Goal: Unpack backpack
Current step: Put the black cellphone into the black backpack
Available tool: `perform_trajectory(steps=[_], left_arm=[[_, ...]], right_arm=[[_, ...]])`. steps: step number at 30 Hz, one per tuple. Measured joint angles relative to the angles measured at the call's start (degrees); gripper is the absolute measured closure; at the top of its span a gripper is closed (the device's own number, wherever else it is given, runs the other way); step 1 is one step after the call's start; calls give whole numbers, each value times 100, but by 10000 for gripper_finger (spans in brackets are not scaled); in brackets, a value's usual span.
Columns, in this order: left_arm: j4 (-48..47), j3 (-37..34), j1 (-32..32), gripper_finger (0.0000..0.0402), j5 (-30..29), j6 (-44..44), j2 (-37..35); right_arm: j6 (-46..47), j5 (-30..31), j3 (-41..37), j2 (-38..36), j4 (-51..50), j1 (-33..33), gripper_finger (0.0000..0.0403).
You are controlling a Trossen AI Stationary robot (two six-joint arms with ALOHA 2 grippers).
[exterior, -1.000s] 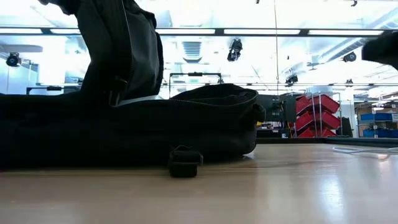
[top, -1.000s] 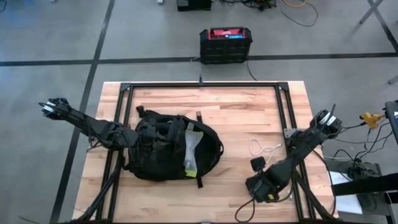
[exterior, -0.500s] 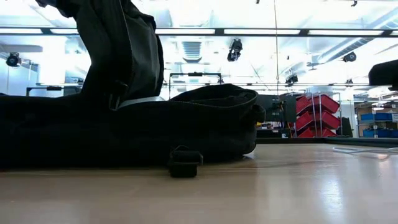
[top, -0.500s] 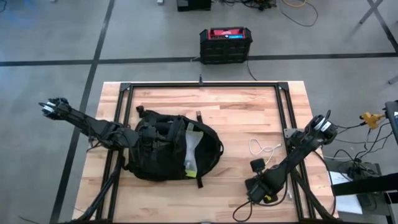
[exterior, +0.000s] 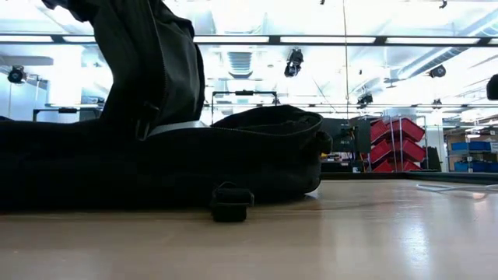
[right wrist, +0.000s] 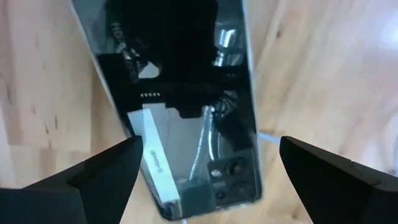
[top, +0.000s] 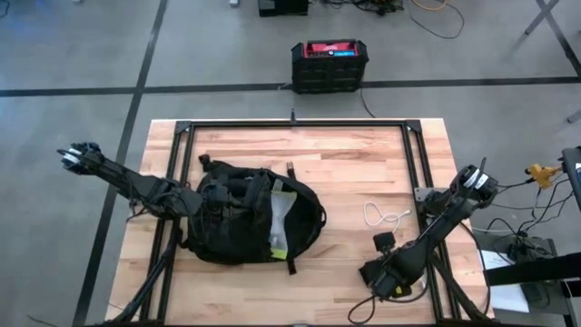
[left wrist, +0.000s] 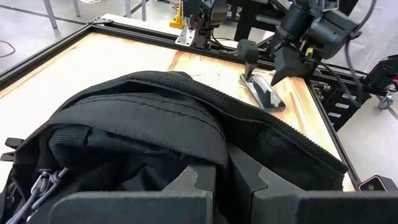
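The black backpack (top: 250, 218) lies flat on the table's left half, zip open, with a pale item edged in yellow-green (top: 280, 218) showing in the opening. My left gripper (top: 201, 195) is at its left part, shut on its fabric (left wrist: 227, 180). A glossy dark phone-like slab (right wrist: 186, 124) lies flat on the wood near the right front. My right gripper (right wrist: 211, 146) hovers over it, open, with one finger on each side and touching nothing. The left wrist view shows that gripper (left wrist: 283, 59) above the slab (left wrist: 267, 93). My left gripper pinches a fold of the backpack's top fabric (left wrist: 211, 149), beside the zip edge, between its two fingers. The fingers come roughly level from the table's left. The held flap (exterior: 148, 62) stands raised above the rest of the backpack, which stays on the table.
A white cable (top: 386, 216) lies coiled on the wood right of the backpack. A loose strap buckle (exterior: 231, 204) rests at the backpack's near side. A black box with a red top (top: 329, 64) stands on the floor beyond the far edge. Black frame rails (top: 295, 124) border the table.
My right gripper has shifted a little toward the table's right edge, staying over the slab. The backpack and my left gripper have kept still.
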Motion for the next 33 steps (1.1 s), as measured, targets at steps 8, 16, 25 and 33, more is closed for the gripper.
perform_trajectory(steps=[8,16,25,33], left_arm=[[-17,-148,-25,402,-2,-121,0],[165,-404,-27,402,-3,-307,0],[188,-417,-33,402,1,-349,0],[241,-417,-32,402,7,-349,0]], right_arm=[[-480,-263,-208,123,551,-21,36],[-550,-283,-312,137,1226,-216,36],[-433,75,-667,120,1657,-201,36],[-252,1332,-711,133,1686,-210,36]])
